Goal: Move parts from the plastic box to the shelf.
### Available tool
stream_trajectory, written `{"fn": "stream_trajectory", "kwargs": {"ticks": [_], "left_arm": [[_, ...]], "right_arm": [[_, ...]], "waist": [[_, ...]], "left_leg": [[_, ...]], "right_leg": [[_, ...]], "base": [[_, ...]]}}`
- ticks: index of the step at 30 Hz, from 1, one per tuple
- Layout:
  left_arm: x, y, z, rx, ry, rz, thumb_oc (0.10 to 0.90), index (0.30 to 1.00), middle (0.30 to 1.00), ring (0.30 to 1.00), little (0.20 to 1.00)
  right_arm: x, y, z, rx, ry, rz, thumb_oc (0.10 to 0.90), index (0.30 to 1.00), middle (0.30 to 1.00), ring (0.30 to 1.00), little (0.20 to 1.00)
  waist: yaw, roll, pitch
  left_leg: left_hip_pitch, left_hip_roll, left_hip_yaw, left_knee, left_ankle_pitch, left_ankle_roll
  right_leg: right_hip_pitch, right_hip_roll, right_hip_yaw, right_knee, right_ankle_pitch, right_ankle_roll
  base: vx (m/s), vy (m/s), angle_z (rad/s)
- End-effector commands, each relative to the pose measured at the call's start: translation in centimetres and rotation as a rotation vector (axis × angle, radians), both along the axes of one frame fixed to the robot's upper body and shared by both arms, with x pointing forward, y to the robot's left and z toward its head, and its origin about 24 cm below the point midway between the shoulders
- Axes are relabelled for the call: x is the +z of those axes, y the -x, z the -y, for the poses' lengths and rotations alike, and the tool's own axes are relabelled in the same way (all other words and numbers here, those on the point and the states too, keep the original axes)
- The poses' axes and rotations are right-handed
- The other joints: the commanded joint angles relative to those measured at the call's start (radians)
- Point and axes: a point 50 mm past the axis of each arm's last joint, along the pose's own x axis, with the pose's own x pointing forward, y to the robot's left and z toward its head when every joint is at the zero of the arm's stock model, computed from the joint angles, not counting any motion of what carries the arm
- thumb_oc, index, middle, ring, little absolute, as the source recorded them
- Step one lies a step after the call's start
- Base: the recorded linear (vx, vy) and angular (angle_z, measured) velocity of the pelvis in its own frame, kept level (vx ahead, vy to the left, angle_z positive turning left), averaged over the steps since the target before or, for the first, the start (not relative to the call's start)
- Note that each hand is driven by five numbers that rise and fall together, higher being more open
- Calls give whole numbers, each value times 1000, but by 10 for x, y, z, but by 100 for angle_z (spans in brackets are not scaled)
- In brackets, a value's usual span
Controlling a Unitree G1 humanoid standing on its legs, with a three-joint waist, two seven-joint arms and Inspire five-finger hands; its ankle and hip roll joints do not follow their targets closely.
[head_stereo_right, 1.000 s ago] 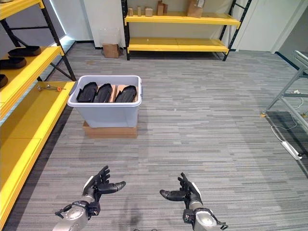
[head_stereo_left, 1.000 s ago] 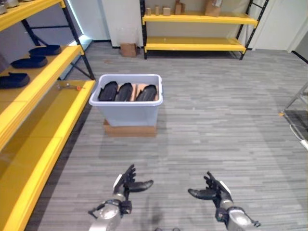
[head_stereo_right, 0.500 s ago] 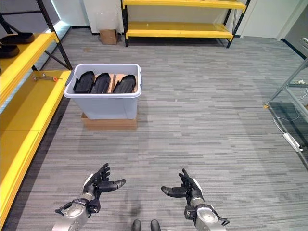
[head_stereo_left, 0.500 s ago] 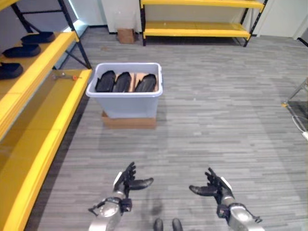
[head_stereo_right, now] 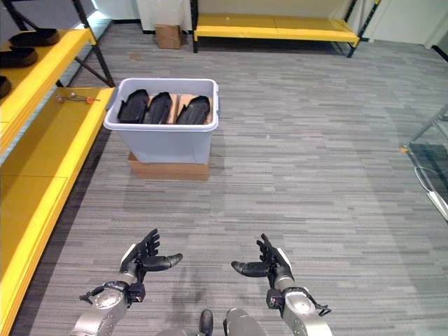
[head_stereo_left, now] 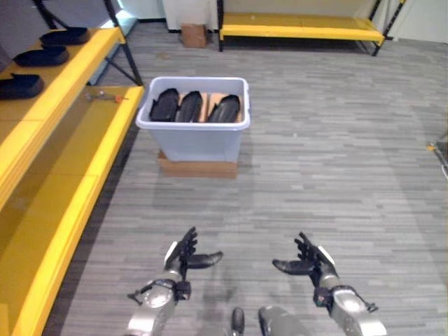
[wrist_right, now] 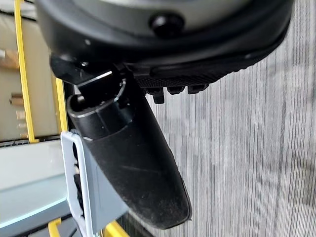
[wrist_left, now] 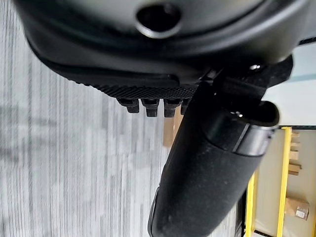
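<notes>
A pale grey plastic box point(head_stereo_left: 194, 136) stands on a flat cardboard base point(head_stereo_left: 198, 167) on the grey floor ahead. Three black parts point(head_stereo_left: 194, 106) lie side by side in it, with brown cardboard beside them. The yellow shelf point(head_stereo_left: 52, 143) runs along my left; more black parts point(head_stereo_left: 43, 55) rest on its upper level. My left hand point(head_stereo_left: 183, 256) and right hand point(head_stereo_left: 311, 261) hover low and near me, well short of the box, both open with fingers spread and nothing in them.
A small tool with an orange tip point(head_stereo_left: 103, 97) lies on the lower shelf level beside the box. A second yellow shelf point(head_stereo_left: 301, 28) stands against the far wall, with a small cardboard box point(head_stereo_left: 192, 34) on the floor at its left. Metal frame legs point(head_stereo_right: 425, 133) stand at the right.
The camera has moved forward and tilted down, so the box sits nearer and the far shelf has slid up. Both hands keep the same open pose.
</notes>
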Motion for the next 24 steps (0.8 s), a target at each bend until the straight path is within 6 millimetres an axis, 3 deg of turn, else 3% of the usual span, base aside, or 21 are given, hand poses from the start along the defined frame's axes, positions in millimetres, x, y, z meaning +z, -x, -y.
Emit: {"fn": "stream_trajectory", "kwargs": {"ticks": [1, 2, 3, 4, 6, 8, 10, 11, 18, 19, 20, 21, 22, 24], "left_arm": [[38, -25, 6, -83, -17, 223, 900, 1000, 1000, 1000, 1000], [35, -23, 7, -93, -17, 208, 900, 1000, 1000, 1000, 1000], [32, -21, 7, -99, -18, 196, 900, 1000, 1000, 1000, 1000], [32, -20, 7, -99, -17, 195, 900, 1000, 1000, 1000, 1000], [29, -17, 8, -96, -18, 180, 900, 1000, 1000, 1000, 1000], [30, -18, 10, -102, -15, 184, 900, 1000, 1000, 1000, 1000], [29, -17, 12, -110, -11, 179, 900, 1000, 1000, 1000, 1000], [26, -15, 15, -116, -1, 169, 900, 1000, 1000, 1000, 1000], [29, -19, 23, -113, 29, 186, 900, 1000, 1000, 1000, 1000], [29, -20, 24, -114, 36, 189, 900, 1000, 1000, 1000, 1000], [30, -23, 27, -115, 47, 194, 900, 1000, 1000, 1000, 1000], [30, -23, 27, -115, 47, 195, 900, 1000, 1000, 1000, 1000], [31, -24, 28, -120, 51, 199, 900, 1000, 1000, 1000, 1000], [31, -25, 30, -123, 61, 201, 900, 1000, 1000, 1000, 1000]], "right_arm": [[34, -24, -5, 22, -28, 208, 900, 1000, 1000, 1000, 1000], [33, -22, -5, 20, -38, 203, 900, 1000, 1000, 1000, 1000], [33, -19, -3, 11, -44, 203, 900, 1000, 1000, 1000, 1000], [33, -19, -2, 11, -44, 202, 900, 1000, 1000, 1000, 1000], [28, -15, 1, 0, -34, 182, 900, 1000, 1000, 1000, 1000], [28, -13, 2, -3, -34, 179, 900, 1000, 1000, 1000, 1000], [27, -10, 4, -8, -35, 172, 900, 1000, 1000, 1000, 1000], [25, -7, 6, -13, -33, 160, 900, 1000, 1000, 1000, 1000], [33, -12, 15, -26, -6, 193, 900, 1000, 1000, 1000, 1000], [34, -12, 15, -29, -5, 194, 900, 1000, 1000, 1000, 1000], [35, -13, 18, -31, -1, 201, 900, 1000, 1000, 1000, 1000], [36, -13, 19, -32, -1, 201, 900, 1000, 1000, 1000, 1000], [36, -13, 20, -34, 2, 201, 900, 1000, 1000, 1000, 1000], [36, -11, 24, -43, 8, 197, 900, 1000, 1000, 1000, 1000]], "waist": [[-11, -17, -86], [-19, -20, -95], [-22, -29, -105], [-23, -27, -102], [-30, -49, -122], [-47, -48, -126], [-55, -42, -135], [-57, -37, -158], [-68, 5, -176], [-71, 8, -174], [-75, 8, -160], [-75, 9, -160], [-72, 1, -147], [-61, -16, -122]], "left_leg": [[-39, -13, -70, 123, -116, -29], [-23, -20, -89, 104, -111, -25], [4, -30, -90, 76, -110, -27], [10, -28, -92, 72, -110, -26], [110, -64, -116, 5, -112, -21], [154, -71, -148, -13, -109, -27], [180, -63, -170, -19, -100, -39], [194, -42, -172, -11, -106, -54], [208, 27, -170, 14, -41, -119], [194, 31, -164, 49, -22, -138], [139, 25, -137, 202, 57, -187], [135, 24, -137, 209, 54, -187], [87, 14, -122, 312, 100, -215], [-8, -5, -95, 487, 144, -233]], "right_leg": [[42, 31, 38, -170, 195, 43], [21, 93, 52, -204, 183, 40], [28, 120, 34, -287, 195, 42], [35, 121, 33, -293, 197, 41], [3, 176, -66, -469, 311, 64], [-6, 187, -78, -493, 337, 69], [24, 178, -66, -514, 334, 52], [56, 173, -50, -515, 329, 25], [82, 165, -85, -485, 264, -11], [94, 159, -87, -488, 257, -13], [135, 142, -87, -505, 255, -16], [134, 142, -88, -506, 256, -16], [156, 129, -84, -512, 257, -19], [187, 105, -77, -518, 261, -28]], "base": [[147, 41, 14], [188, 23, 14], [192, 25, 15], [293, 6, 20], [374, -19, -4], [328, -43, 3], [284, -74, 41], [280, -109, 81], [222, -84, 14], [237, -65, 16], [157, -38, 20], [162, -56, 33], [78, -50, 28], [113, -87, 8]]}}
